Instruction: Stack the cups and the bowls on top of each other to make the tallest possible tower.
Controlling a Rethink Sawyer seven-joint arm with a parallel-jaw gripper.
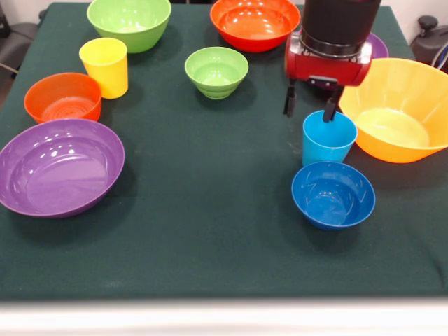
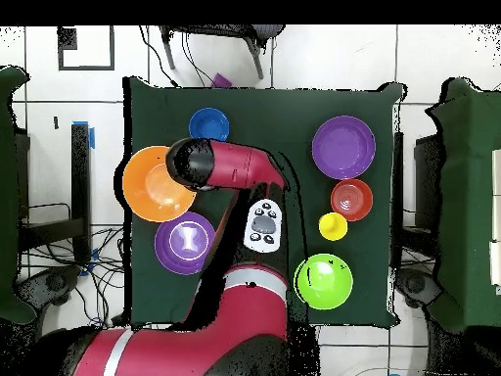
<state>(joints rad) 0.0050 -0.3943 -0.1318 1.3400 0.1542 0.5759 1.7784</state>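
Note:
My gripper (image 1: 311, 106) hangs open just above the light blue cup (image 1: 329, 140). One fingertip (image 1: 330, 112) is at the cup's rim and the other stands off to its left. The small dark blue bowl (image 1: 333, 194) sits right in front of this cup, and the big orange bowl (image 1: 399, 112) stands open side up at its right. The yellow cup (image 1: 105, 66) stands far left. Each bowl and cup rests alone on the cloth. In the overhead view the arm's wrist (image 2: 196, 163) hides the gripper and the blue cup.
On the green cloth stand a big purple bowl (image 1: 59, 166), a small red-orange bowl (image 1: 63, 98), a big green bowl (image 1: 129, 22), a small green bowl (image 1: 216, 71) and a big red-orange bowl (image 1: 255, 23). A second purple bowl (image 1: 379, 46) peeks out behind the wrist.

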